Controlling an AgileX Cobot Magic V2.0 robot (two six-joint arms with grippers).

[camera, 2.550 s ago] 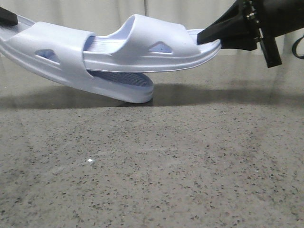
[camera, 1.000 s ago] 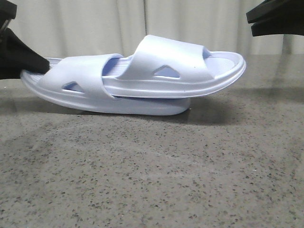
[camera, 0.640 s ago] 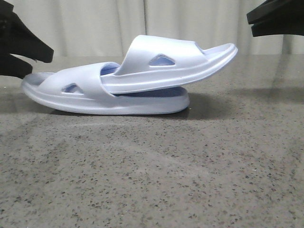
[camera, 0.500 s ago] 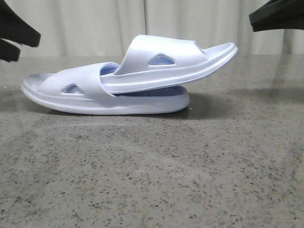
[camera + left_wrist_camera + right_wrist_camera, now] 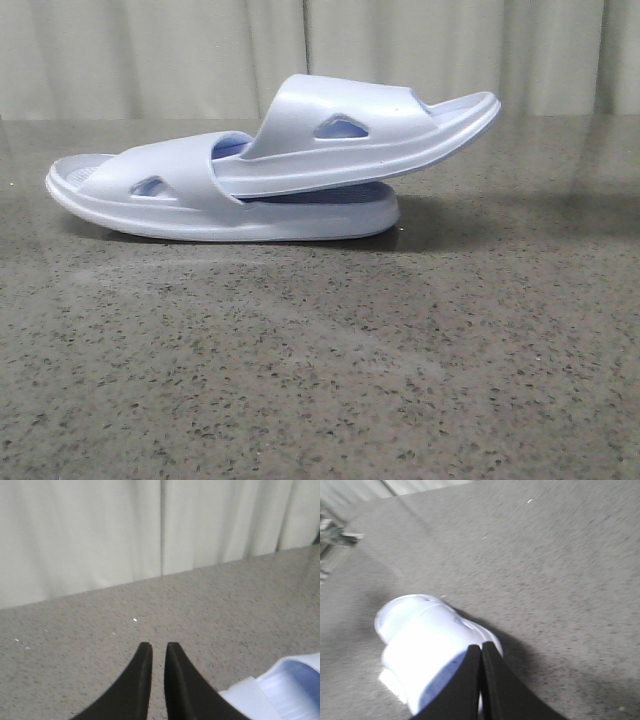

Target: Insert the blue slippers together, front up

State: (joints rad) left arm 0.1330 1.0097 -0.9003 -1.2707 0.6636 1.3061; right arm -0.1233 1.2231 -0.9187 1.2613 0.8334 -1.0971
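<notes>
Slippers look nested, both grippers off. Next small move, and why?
Probably just finish retracting. The upper slipper sits tucked under the lower slipper's strap, only the lower sole down on the table; left gripper and right gripper hold nothing.

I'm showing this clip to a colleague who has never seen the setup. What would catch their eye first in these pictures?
The pair of pale blue slippers on the speckled grey table: the upper slipper is pushed under the strap of the lower slipper, its free end tilted up to the right. No arm shows in the front view. In the wrist views the left hand and right hand have fingers nearly together, holding nothing.
</notes>
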